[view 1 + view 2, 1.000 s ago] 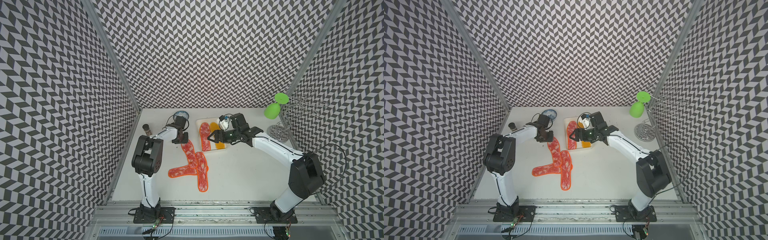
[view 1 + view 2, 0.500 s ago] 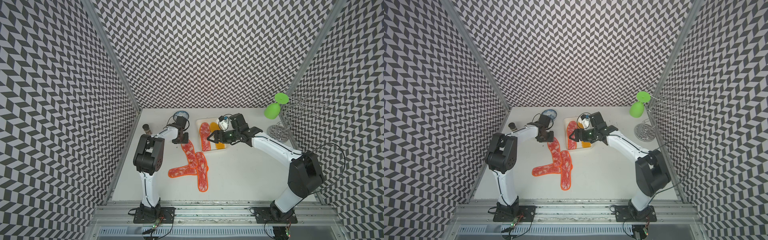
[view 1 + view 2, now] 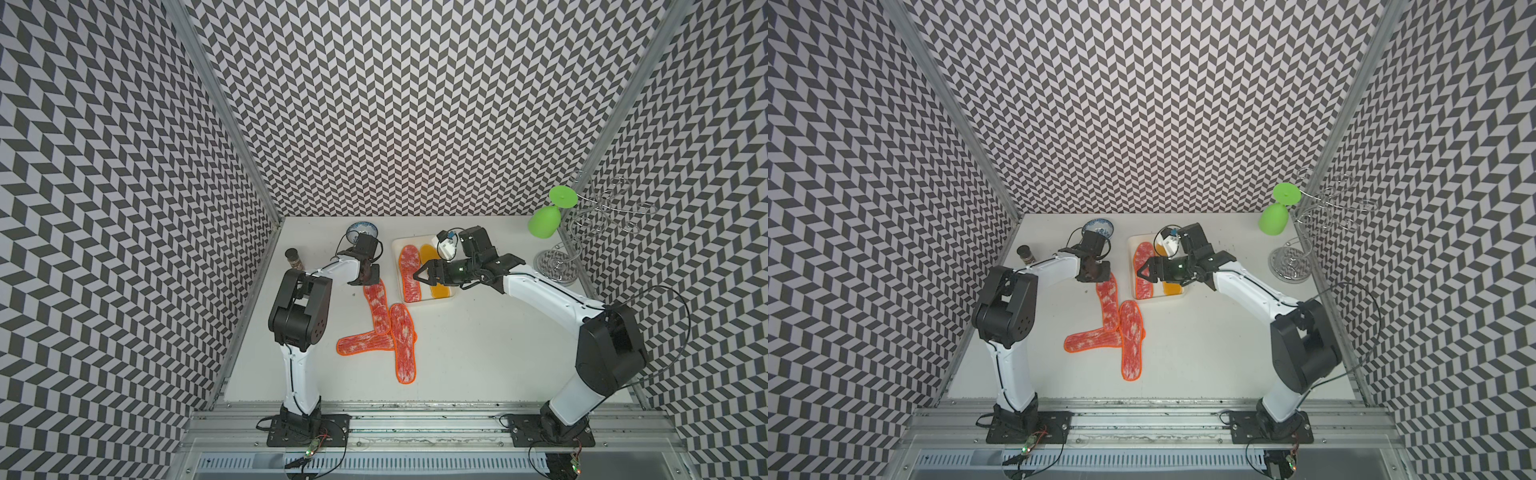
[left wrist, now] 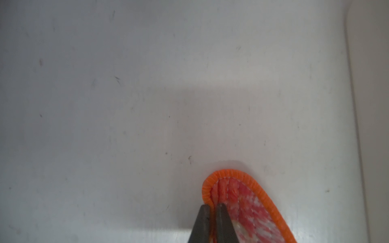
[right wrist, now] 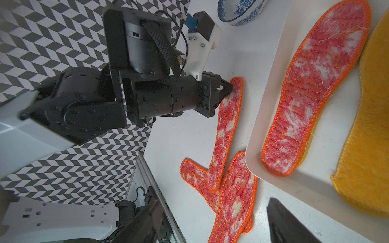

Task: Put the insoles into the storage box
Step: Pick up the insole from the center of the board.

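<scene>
The white storage box [image 3: 428,300] sits at the back of the table, holding one red mottled insole [image 3: 409,272] and a yellow-orange insole [image 3: 428,252] beside it. Three more red insoles lie overlapped on the table in front. My left gripper [image 3: 368,275] is shut on the far end of one of them [image 3: 376,305]. In the left wrist view its fingertips [image 4: 220,210] pinch the orange edging [image 4: 207,185]. My right gripper [image 3: 422,276] hangs open over the box with nothing between its fingers [image 5: 288,221]. The other two table insoles [image 3: 403,343] [image 3: 365,343] lie untouched.
A blue-and-white bowl [image 3: 361,230] stands right behind my left gripper. A brown jar [image 3: 293,257] is by the left wall. A green glass [image 3: 544,221] hangs on a wire rack [image 3: 559,266] at the back right. Patterned walls close in three sides.
My left gripper has shut on the far end of the insole on the table. The left arm has shifted slightly to the right, and the right gripper stays open.
</scene>
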Available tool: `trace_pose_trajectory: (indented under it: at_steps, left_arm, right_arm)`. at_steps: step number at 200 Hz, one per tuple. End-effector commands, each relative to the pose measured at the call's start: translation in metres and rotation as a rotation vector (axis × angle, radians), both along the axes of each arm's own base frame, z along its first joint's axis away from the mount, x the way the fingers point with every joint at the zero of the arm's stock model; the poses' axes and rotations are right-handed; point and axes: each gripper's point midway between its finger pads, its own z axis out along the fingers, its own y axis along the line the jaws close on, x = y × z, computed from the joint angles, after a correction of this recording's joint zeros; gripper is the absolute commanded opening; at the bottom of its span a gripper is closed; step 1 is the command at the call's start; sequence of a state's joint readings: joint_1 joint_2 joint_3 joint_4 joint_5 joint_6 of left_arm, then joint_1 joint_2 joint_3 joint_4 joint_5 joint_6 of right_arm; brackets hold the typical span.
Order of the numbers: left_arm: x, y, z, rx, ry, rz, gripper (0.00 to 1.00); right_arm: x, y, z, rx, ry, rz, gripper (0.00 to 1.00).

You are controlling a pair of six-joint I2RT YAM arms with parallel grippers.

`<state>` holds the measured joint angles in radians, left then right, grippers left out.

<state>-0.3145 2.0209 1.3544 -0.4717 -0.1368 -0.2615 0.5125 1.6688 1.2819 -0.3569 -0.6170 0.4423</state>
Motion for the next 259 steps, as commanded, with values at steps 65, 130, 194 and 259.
trace_pose_trajectory:
  at_steps: [65,130,194,259]
  left_arm:
    - [-0.042,0.007,-0.023,0.026,0.146,-0.021,0.00]
    - [-0.015,0.000,0.063,-0.096,-0.039,-0.020,0.00]
    - [-0.023,-0.002,0.111,-0.183,-0.107,-0.034,0.00]
    - [-0.039,-0.012,0.173,-0.271,-0.168,-0.071,0.00]
  right_arm:
    - [0.005,0.002,0.009,0.038,-0.029,-0.001,0.80]
    - [0.003,0.004,0.009,0.053,-0.023,0.006,0.79]
    - [0.001,0.010,0.010,0.095,-0.007,0.030,0.78]
    - [0.001,0.021,0.015,0.147,0.003,0.072,0.74]
